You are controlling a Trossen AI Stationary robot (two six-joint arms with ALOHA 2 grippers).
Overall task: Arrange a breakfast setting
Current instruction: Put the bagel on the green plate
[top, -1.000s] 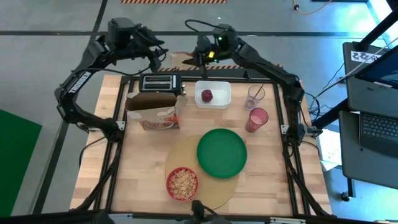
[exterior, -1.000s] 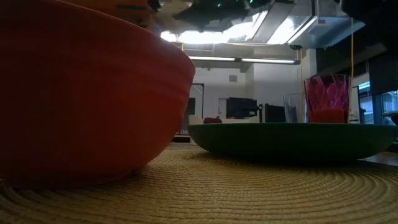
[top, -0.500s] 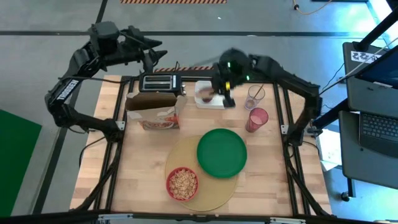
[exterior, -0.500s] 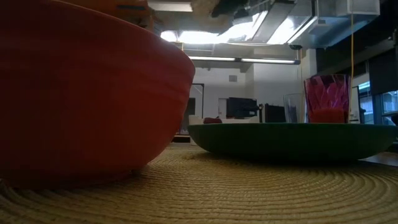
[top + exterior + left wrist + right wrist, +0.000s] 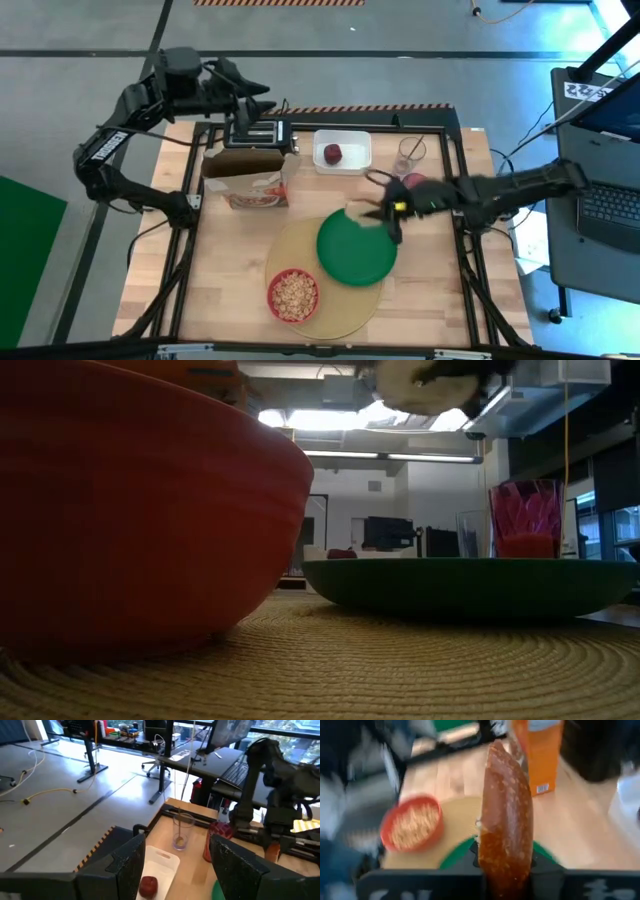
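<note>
While the right gripper (image 5: 385,212) hangs over the green plate's (image 5: 357,246) upper edge at frame centre, clamped on the bagel (image 5: 505,815), release from height risks the bagel, held on edge, rolling off. Left gripper (image 5: 250,98), fingers apart, waits upper left above the toaster (image 5: 257,133). Surface: pale wood table (image 5: 230,260); open office behind.

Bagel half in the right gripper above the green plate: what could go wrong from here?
1. The right gripper grips the bagel half on edge above the green plate; released so, it might roll off.
2. The pink cup stands right beside the right arm; a swing back may tip it.
3. The left gripper hovers open over the toaster.
</note>
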